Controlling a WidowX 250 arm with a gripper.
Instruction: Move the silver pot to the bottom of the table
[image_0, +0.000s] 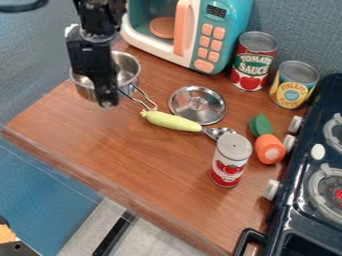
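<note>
Beside the toy microwave (190, 30), the silver pot (127, 70), likely light, is best pinched at its rim (139, 67); the gripper's closure cannot be told.

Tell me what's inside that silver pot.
The pot shows bare metal inside; the claw hangs in front, covering part of it, so I can't tell what's there.

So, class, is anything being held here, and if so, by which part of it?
It cannot be told: the end effector overlaps the near side of the silver pot, but no grip on it can be made out.
</note>
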